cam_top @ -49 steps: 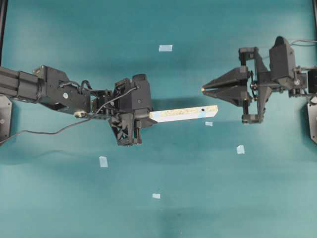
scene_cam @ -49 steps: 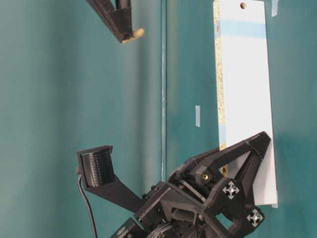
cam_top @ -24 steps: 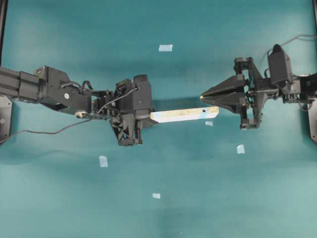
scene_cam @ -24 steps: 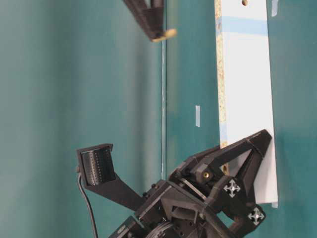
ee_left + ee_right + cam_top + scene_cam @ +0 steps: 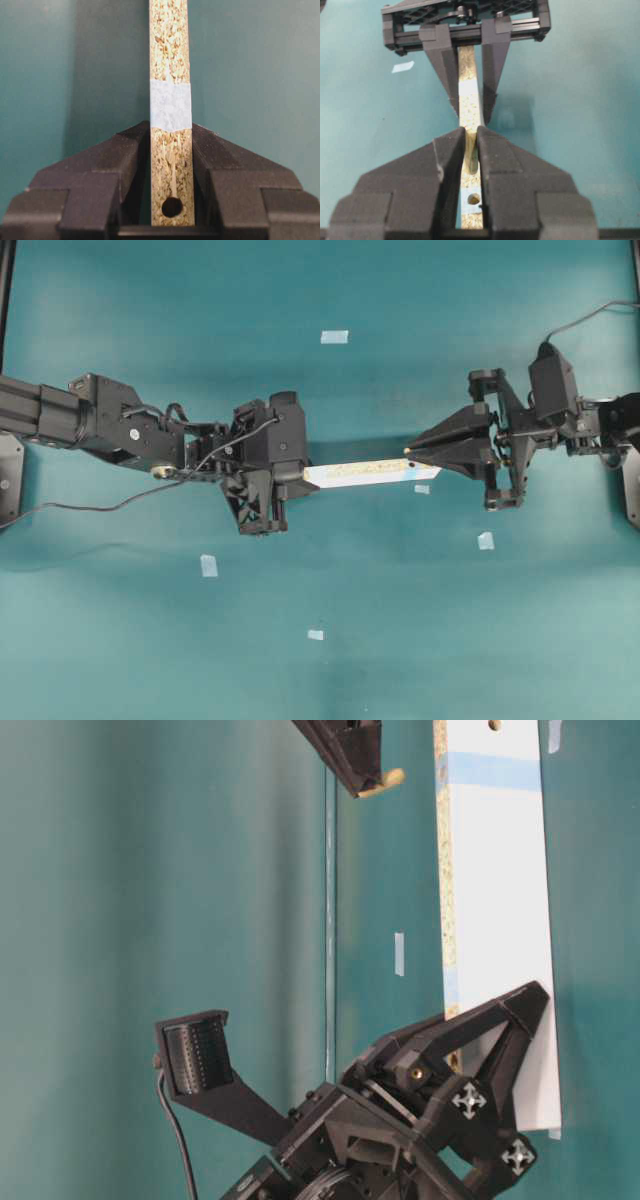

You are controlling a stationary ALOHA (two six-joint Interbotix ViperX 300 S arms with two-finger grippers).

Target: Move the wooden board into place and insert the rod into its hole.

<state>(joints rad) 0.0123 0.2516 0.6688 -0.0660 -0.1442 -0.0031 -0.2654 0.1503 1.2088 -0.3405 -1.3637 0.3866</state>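
Note:
My left gripper [image 5: 302,477] is shut on the left end of the wooden board [image 5: 370,472] and holds it level, speckled edge up, above the teal table. In the left wrist view its jaws press both faces of the board [image 5: 170,60]. My right gripper [image 5: 410,451] is shut on the rod [image 5: 471,152], whose tan tip [image 5: 385,782] sticks out past the fingertips. The rod hangs just above the board's right end. The hole [image 5: 474,199] sits in a light blue patch on the edge, a little behind the rod's tip.
Small pale blue tape squares lie flat on the table: one at the back [image 5: 334,337], one at the front left [image 5: 209,565], one at the front [image 5: 315,635], two near the right arm [image 5: 485,540]. A cable [image 5: 90,505] trails from the left arm.
My right gripper has swung in and come down with the rod until it is over the board's right end. The left gripper and board have barely shifted.

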